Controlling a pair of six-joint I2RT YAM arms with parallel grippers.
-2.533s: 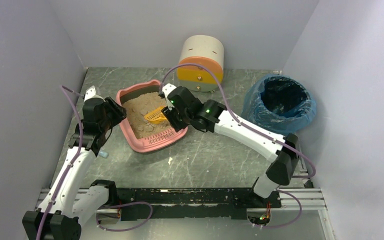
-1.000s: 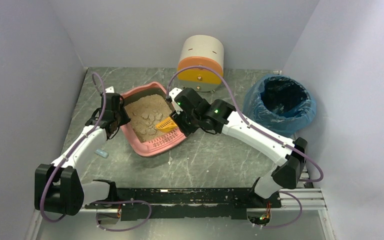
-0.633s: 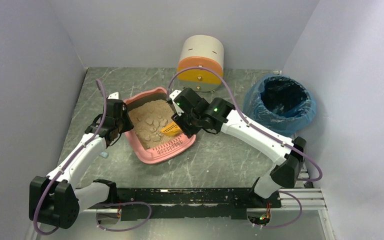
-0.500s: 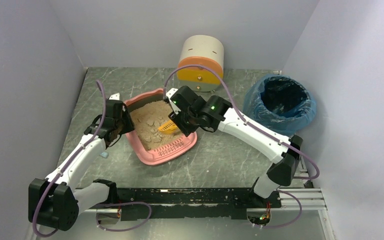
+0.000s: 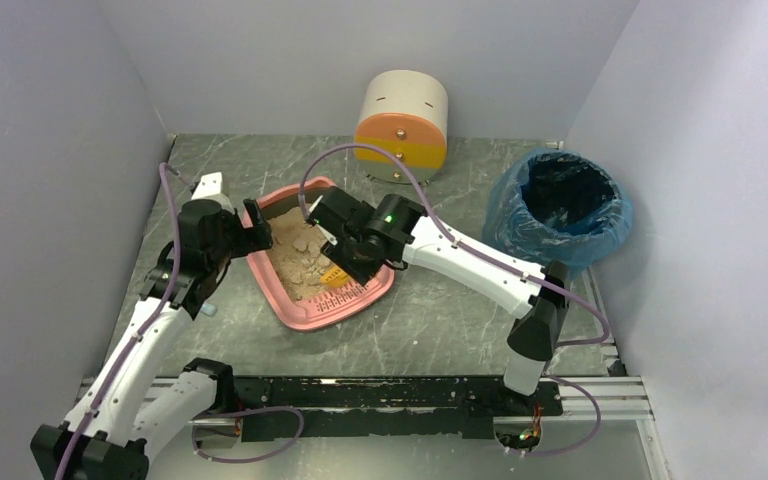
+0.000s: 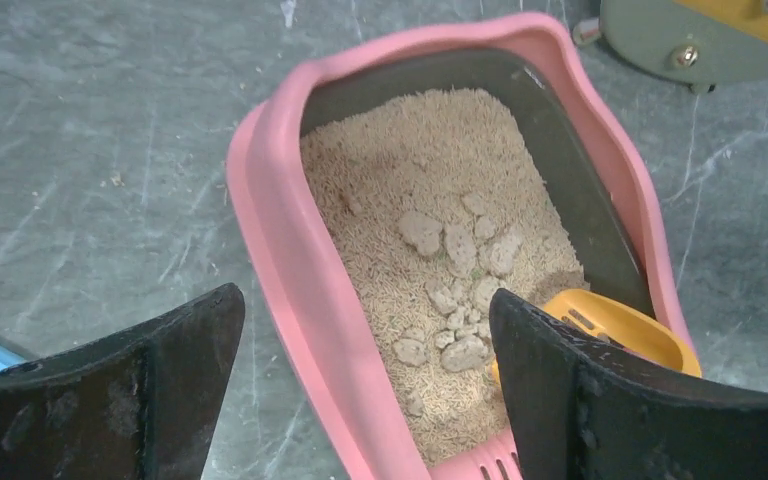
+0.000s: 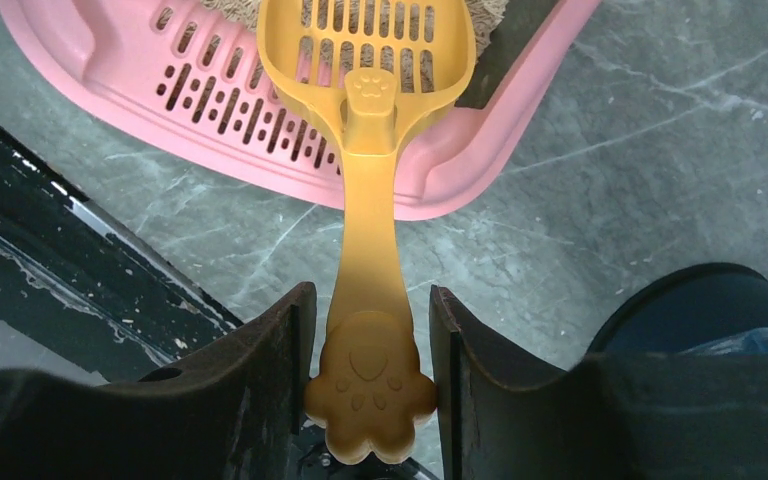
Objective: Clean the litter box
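litter box: pink, sitting centre-left of the frame on the tabletop
left fingers: spread wide above its rim, holding nothing
right fingers: clamped on the yellow scoop handle

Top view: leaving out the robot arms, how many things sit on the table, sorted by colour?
Pink: 1, the litter box
Yellow: 1, the scoop
Blue: 2, the lined bin and a small piece
Cream and orange: 1, the drawer unit
Total: 5
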